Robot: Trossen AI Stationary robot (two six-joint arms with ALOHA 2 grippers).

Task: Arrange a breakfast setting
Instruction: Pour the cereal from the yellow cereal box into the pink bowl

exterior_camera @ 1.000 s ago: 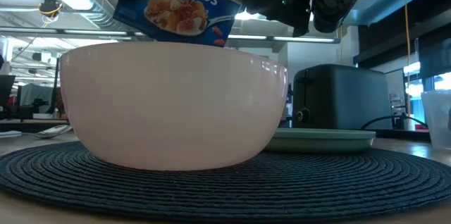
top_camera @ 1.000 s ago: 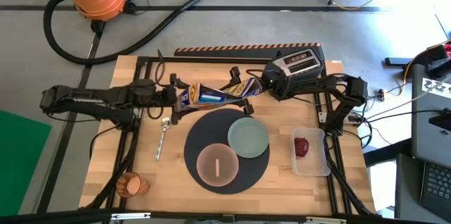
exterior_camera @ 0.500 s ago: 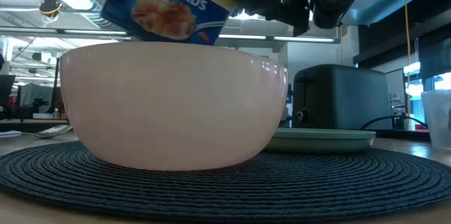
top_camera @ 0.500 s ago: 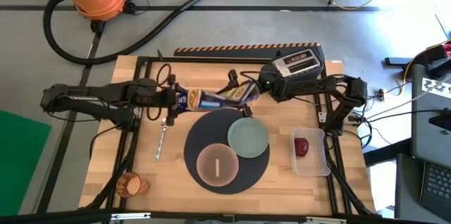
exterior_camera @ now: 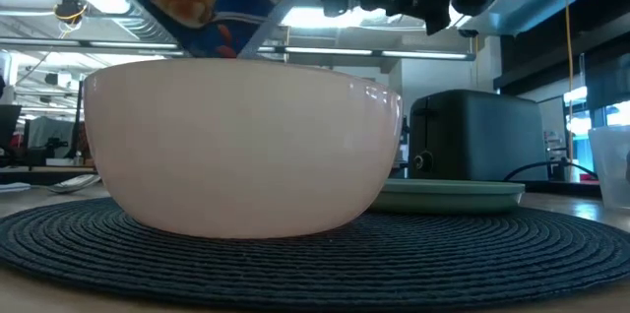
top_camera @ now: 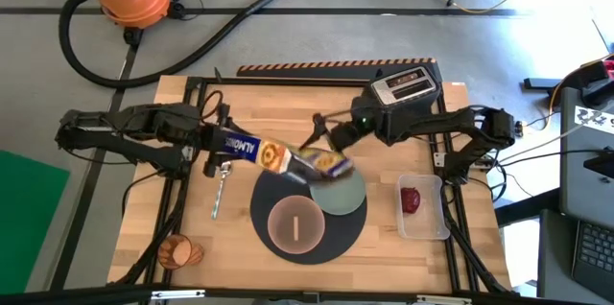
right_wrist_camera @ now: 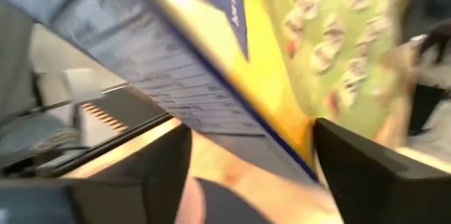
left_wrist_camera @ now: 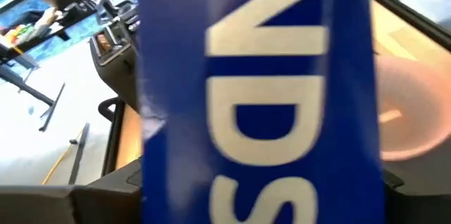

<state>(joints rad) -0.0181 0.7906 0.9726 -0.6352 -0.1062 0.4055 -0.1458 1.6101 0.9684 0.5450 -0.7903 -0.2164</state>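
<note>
We see a pink bowl [top_camera: 295,223] and green plate [top_camera: 338,190] set on the dark mat [top_camera: 273,190], spoon [top_camera: 221,188] beside it. Above, a cereal box [top_camera: 288,156] is clamped by the left gripper [top_camera: 217,141]; the right gripper [top_camera: 331,140] straddles its far end, fingers apart. Cup [top_camera: 179,250] and apple [top_camera: 412,198] remain unplaced, we judge

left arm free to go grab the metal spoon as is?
Probably not. The left gripper is shut on the blue cereal box, hanging well above the metal spoon. Nothing blocks the path; the box must go first.
</note>
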